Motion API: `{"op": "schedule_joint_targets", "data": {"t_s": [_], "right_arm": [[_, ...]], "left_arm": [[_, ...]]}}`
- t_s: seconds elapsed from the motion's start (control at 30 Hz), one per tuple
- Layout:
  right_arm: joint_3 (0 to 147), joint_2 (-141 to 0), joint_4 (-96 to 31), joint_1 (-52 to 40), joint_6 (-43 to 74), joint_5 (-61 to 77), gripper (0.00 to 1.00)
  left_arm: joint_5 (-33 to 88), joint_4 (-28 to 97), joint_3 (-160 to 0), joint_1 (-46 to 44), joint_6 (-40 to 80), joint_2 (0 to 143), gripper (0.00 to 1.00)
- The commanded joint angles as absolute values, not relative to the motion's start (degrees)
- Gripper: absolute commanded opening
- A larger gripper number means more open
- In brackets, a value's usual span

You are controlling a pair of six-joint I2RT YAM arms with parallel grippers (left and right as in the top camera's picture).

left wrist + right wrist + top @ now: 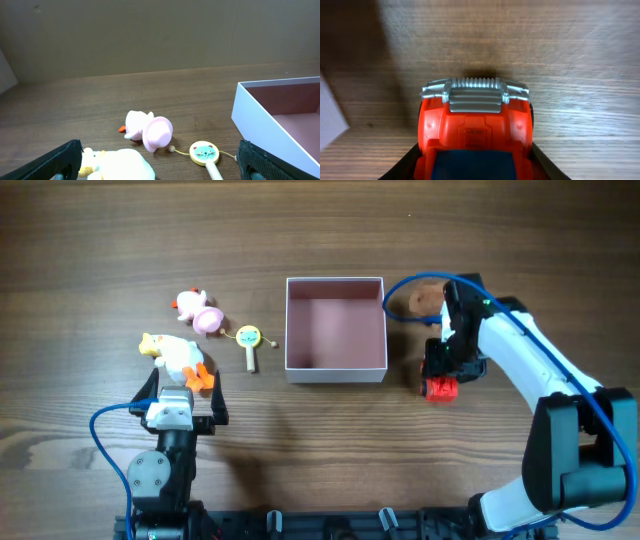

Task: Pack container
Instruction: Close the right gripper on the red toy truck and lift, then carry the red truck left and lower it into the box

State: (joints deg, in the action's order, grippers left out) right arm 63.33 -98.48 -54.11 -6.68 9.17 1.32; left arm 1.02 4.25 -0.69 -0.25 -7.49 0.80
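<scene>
We see a dark wood-grain bench (330, 450), evenly lit, no harsh glare; plain brownish wall (150, 35) behind it.

Car (475, 125) off the table (400, 480), clamped at both sides between the right gripper (475, 169) fingers. Container (335, 330) just left of that gripper. Big duck (117, 164) between the spread fingers of the left gripper (162, 161), contact unclear. Small duck (146, 131) ahead of them, rattle (204, 154) ahead-right, container beyond.
</scene>
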Motion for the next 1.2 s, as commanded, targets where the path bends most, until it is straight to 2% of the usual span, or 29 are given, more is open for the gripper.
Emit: {"op": "schedule_joint_targets", "data": {"t_s": [0.0,0.1,0.23,0.5,0.63,0.77,1.17], "right_arm": [[76.1,-98.6,-57.3,-6.9,7.6,-0.6,0.32],[87.1,-98.6,-61.0,-8.5,5.7,-0.7,0.30],[94.9,-98.6,-62.4,-12.6,4.9,-0.6,0.28],[96.1,-99.0,-59.0,-28.5,10.7,-3.4,0.27],[96.0,-99.3,-58.7,-32.7,14.5,-6.1,0.24],[96.0,-102.7,-57.0,-34.2,18.2,-6.2,0.24],[96.0,-117.2,-55.2,-34.3,19.1,-8.4,0.21]], "left_arm": [[2.1,4.3,-0.3,-0.5,-8.6,0.4,1.00],[2.1,4.3,-0.3,-0.5,-8.6,0.4,1.00],[2.1,4.3,-0.3,-0.5,-8.6,0.4,1.00],[2.1,4.3,-0.3,-0.5,-8.6,0.4,1.00],[2.1,4.3,-0.3,-0.5,-8.6,0.4,1.00],[2.1,4.3,-0.3,-0.5,-8.6,0.4,1.00],[2.1,4.3,-0.3,-0.5,-8.6,0.4,1.00]]}}
